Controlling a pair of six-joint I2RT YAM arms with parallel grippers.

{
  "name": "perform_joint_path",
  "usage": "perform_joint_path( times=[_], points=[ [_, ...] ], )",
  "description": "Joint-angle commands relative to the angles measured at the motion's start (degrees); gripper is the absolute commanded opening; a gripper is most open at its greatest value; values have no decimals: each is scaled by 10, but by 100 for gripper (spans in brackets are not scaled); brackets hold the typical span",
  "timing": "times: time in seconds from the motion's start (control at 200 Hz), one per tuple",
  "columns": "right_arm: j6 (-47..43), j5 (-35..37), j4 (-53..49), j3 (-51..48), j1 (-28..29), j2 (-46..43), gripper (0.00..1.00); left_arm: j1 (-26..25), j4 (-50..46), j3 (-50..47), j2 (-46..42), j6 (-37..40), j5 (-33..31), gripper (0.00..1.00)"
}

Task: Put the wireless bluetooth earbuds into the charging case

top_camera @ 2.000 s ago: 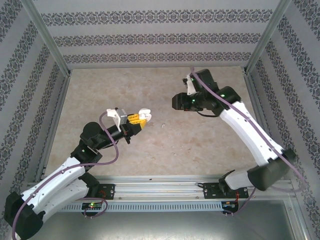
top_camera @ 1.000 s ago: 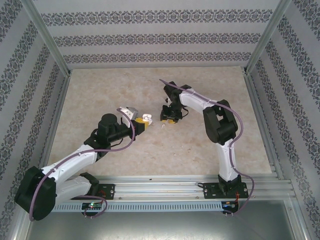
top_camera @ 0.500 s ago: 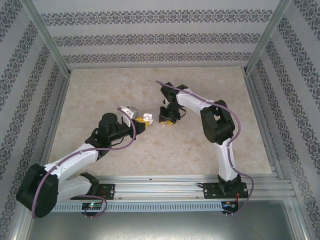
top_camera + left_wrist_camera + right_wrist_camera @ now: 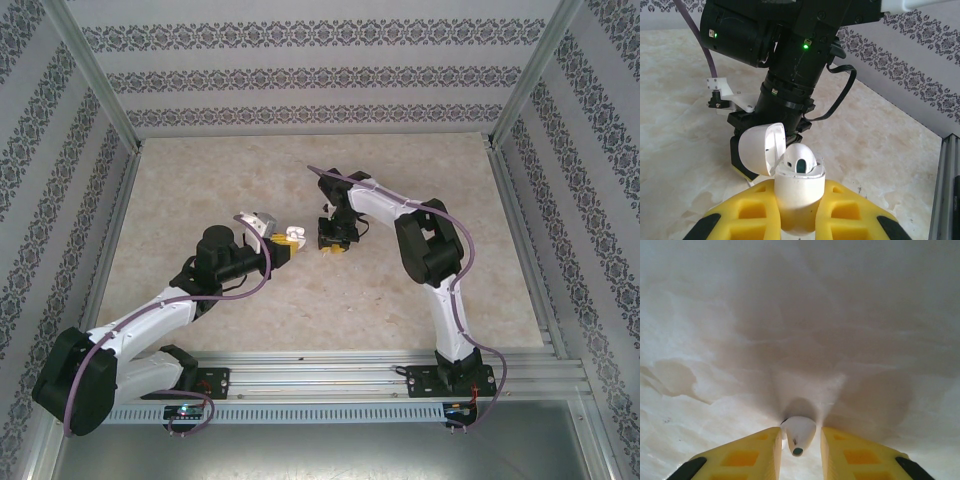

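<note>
My left gripper (image 4: 290,240) is shut on the white charging case (image 4: 797,192), held well above the table left of centre. Its lid (image 4: 757,150) is flipped open to the left, and one white earbud (image 4: 801,159) sits in the case. My right gripper (image 4: 331,246) points straight down at the table just right of the case. Another white earbud (image 4: 799,432) lies on the table between its yellow fingers (image 4: 752,452). The left finger is against the earbud and a narrow gap shows at the right finger, so my right gripper (image 4: 799,450) is open around it.
The beige marble-patterned table (image 4: 420,280) is bounded by a metal frame and patterned walls (image 4: 320,75). The right arm's black wrist (image 4: 790,85) stands close behind the open case. Bare tabletop lies all around both grippers.
The right gripper's fingers have narrowed around the earbud on the table and it has edged slightly left. The left gripper has moved lower with the case.
</note>
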Motion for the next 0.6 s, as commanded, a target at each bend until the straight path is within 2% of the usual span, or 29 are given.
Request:
perform_joint_path(
  times=[0.0,0.245,0.595],
  points=[
    [-14,15,-18,20,1,12,27,6,31,4,-6,-7,9,0],
    [-26,15,-24,31,0,20,24,7,34,2,-7,-7,12,0],
    [-42,8,-26,28,-1,13,16,7,35,2,-4,-8,16,0]
  ],
)
